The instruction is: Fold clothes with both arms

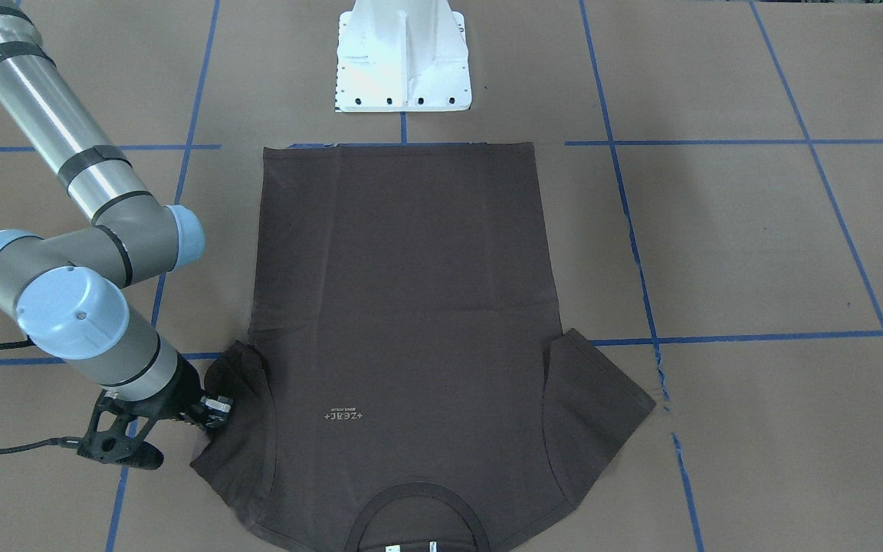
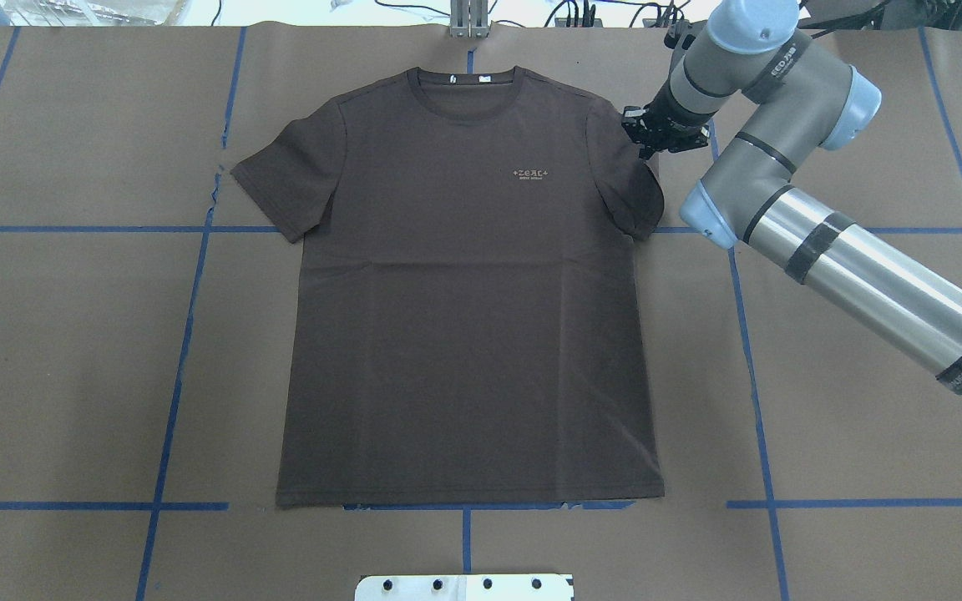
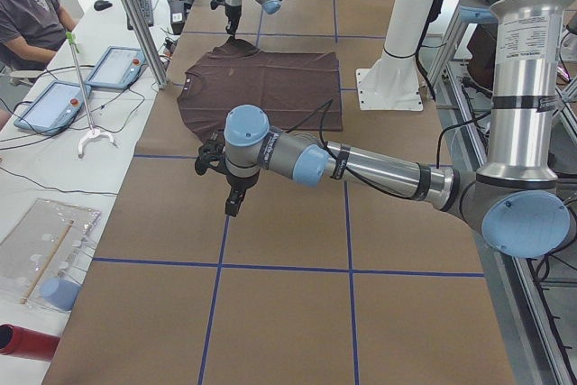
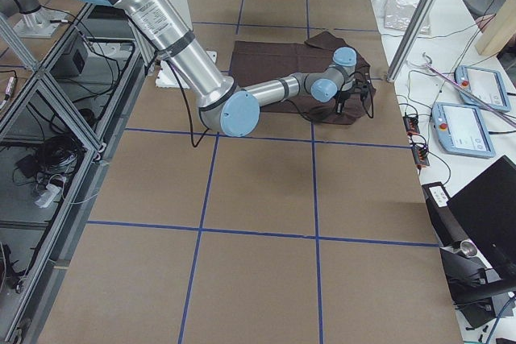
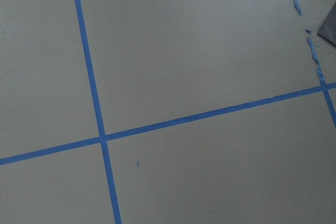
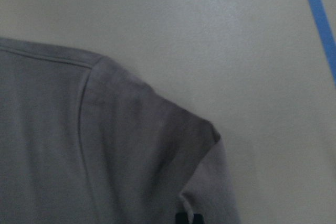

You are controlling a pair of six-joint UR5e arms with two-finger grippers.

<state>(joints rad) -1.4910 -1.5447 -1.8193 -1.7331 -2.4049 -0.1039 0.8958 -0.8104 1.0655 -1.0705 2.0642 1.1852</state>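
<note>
Seen from overhead, a dark brown short-sleeved T-shirt (image 2: 464, 317) lies flat on the brown paper-covered table (image 2: 865, 376), collar at 12 o'clock. The nearer black right gripper (image 2: 646, 143) sits at its 2 o'clock sleeve (image 2: 635, 196); the left gripper (image 3: 232, 203) hangs well apart. The left's jaws are open; the right's are closed on the sleeve.

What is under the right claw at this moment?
The right claw hangs over the brown T-shirt's sleeve, which lies slightly rumpled on the brown table paper. It grips the fabric.
</note>
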